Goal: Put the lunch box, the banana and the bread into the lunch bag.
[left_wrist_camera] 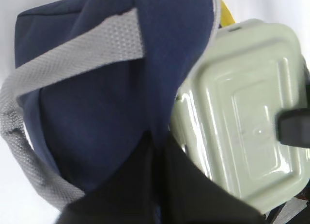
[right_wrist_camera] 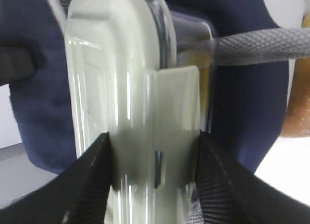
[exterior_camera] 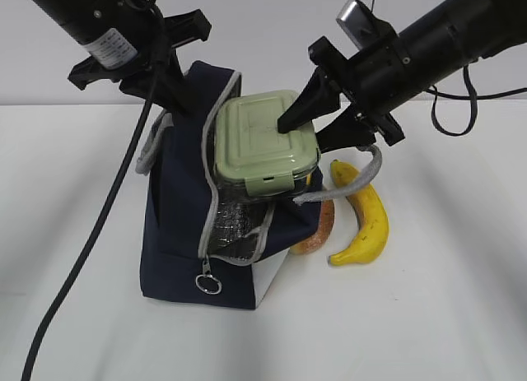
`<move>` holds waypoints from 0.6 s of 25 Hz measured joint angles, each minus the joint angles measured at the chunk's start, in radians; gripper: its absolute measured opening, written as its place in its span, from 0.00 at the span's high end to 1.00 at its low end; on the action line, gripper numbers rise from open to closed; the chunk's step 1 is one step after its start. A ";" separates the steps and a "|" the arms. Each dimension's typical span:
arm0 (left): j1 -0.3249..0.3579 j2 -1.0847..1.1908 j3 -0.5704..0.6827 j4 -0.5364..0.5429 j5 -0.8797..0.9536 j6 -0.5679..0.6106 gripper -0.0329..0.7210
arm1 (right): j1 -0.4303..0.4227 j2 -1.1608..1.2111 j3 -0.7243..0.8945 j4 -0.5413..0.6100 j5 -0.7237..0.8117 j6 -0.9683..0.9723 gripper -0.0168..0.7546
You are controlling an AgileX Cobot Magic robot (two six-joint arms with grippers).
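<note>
- Exterior view: right pincer point(exterior_camera: 317, 122), black, reaching in from the upper right, fingers spread over the right end of the lunch box point(exterior_camera: 263, 142); one finger lies on the sage-green lid, the other sits below the box's right edge.
- Right wrist view: the right pincer point(right_wrist_camera: 154, 178) grasps the lunch box point(right_wrist_camera: 140, 112) edge-on, its two ribbed fingers point(right_wrist_camera: 87, 185) pressing either side of the lid and side clip.
- Lunch box: tilted, lodged in the open mouth of the lunch bag point(exterior_camera: 185, 233), directly at and left of the right pincer; not fully down inside.
- Lunch bag: navy, upright on the white worktop point(exterior_camera: 428, 315), below and left of the right pincer; silver lining shows at the opening, ring pull point(exterior_camera: 209, 282) hangs low on the front.
- Left pincer point(exterior_camera: 177, 97): clenched on the bag's upper rear fabric, across the box from the right pincer; in the left wrist view the navy cloth point(left_wrist_camera: 97, 127) and a grey strap point(left_wrist_camera: 72, 54) fill the frame, the box lid point(left_wrist_camera: 247, 122) beside them.
- Banana point(exterior_camera: 365, 216): yellow, lying on the worktop just below the right pincer, to the right of the bag.
- Bread point(exterior_camera: 317, 233): golden-brown, below the right pincer, between bag and banana, partly hidden by the bag.
- Second grey strap point(exterior_camera: 354, 179): droops below the right pincer, over the banana's upper end.
</note>
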State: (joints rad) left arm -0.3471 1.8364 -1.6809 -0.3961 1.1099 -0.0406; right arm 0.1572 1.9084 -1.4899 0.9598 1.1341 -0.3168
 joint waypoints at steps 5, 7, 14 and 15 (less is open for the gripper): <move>0.000 0.000 0.000 0.000 0.000 0.003 0.95 | 0.000 0.028 0.000 0.055 0.002 0.002 0.49; 0.000 0.000 0.000 0.001 0.000 0.003 0.95 | 0.000 0.029 0.000 0.083 -0.003 0.002 0.49; 0.000 0.000 0.000 0.002 -0.004 0.003 0.96 | 0.016 0.034 0.000 0.135 -0.048 0.029 0.49; 0.000 0.000 0.000 0.003 -0.004 0.003 0.96 | 0.023 0.036 0.000 0.132 -0.054 0.039 0.49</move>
State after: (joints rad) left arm -0.3471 1.8364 -1.6809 -0.3932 1.1064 -0.0375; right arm 0.1799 1.9444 -1.4899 1.0923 1.0797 -0.2773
